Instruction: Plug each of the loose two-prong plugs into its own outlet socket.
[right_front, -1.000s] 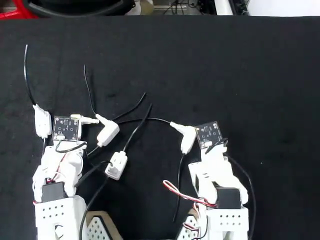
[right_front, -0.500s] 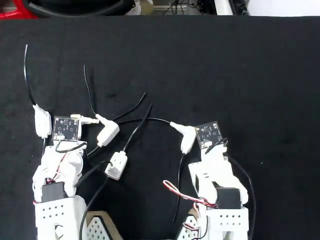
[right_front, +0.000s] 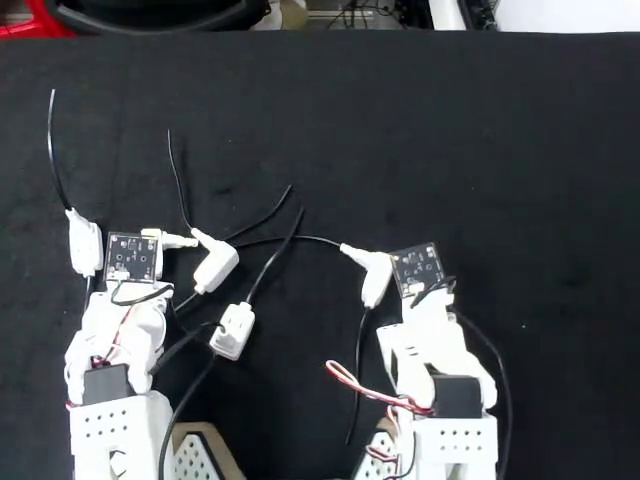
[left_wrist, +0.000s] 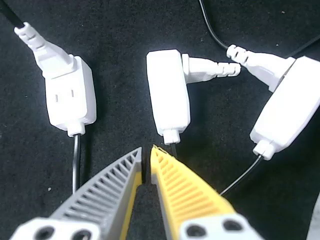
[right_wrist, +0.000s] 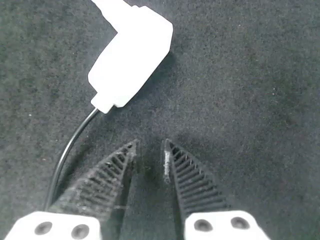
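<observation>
The left jaws lie together, or all but, with a dark sliver between the grey one and the yellow one. Straight ahead of their tips, very near, lies the middle white block (left_wrist: 167, 97). Its thin black cord (left_wrist: 173, 146) runs back out of sight under the yellow jaw's tip. Off to the grey jaw's side, apart from that block, lies an outlet socket (left_wrist: 70, 95) with its two slots facing up. Off to the yellow jaw's side lies a third white block (left_wrist: 290, 110), tilted, its ribbed neck close to the middle block's neck.

The right jaws stand a little apart, holding nothing, over the black desk (right_wrist: 240, 75). Ahead of them and off to one side lies a lone white block (right_wrist: 130, 60). Its black lead (right_wrist: 70, 145) runs back alongside one jaw.

A two-slot socket (right_front: 232, 330) lies between the arms, nearer the left arm.
</observation>
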